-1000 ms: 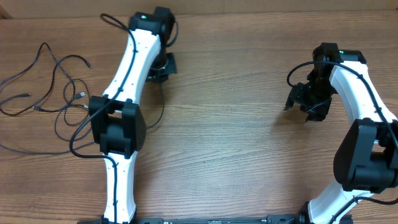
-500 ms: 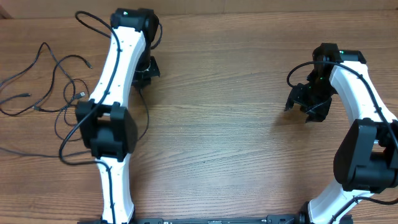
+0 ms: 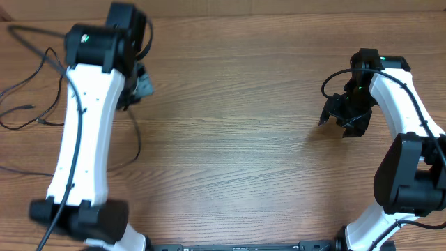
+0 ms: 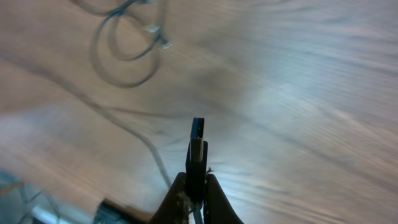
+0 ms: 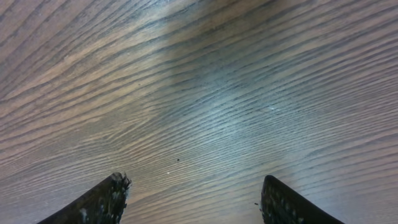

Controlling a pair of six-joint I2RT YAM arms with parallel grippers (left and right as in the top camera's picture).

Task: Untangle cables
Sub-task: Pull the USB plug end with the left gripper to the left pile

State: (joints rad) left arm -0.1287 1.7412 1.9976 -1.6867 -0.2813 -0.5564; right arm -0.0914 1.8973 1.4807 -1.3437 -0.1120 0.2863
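1. Wood-grain desk [image 3: 237, 139] fills every view and is bare across its middle and right. The cables [image 3: 28, 107] lie along its far left edge, partly under the left arm.
2. The left gripper [image 4: 196, 180] has its jaws pinched fully together on a small plug [image 4: 197, 146] with a blue tip. The plug stands upright between them, seemingly lifted off the wood, with loose loops and two pale plug ends well beyond it.
3. The right gripper [image 5: 194, 193] hangs over bare wood, well apart from the cables. Its jaws are partly spread and hold nothing.
4. The step in hand looks like carrying one cord's lifted plug left, back over the heap.
   - Keep the pinch firm, since only the plug's base is caught.
   - Carry it slowly and high, back over the pile, so crossings slide apart rather than cinch.
   - If the whole heap starts to follow, pause rather than tug.
   - The idle right arm could pin the rest, though it would first have to cross the desk.
5. Hard to make out:
   - The left wrist view is smeared, so I cannot tell which cord leads from the held plug, though a pale line runs toward the jaws.
   - From overhead the arm covers much of the pile, and the frame's left edge cuts off several strands.
   - How many cables there are, and where they cross, stays unclear.
   - The plug itself does not show from above.
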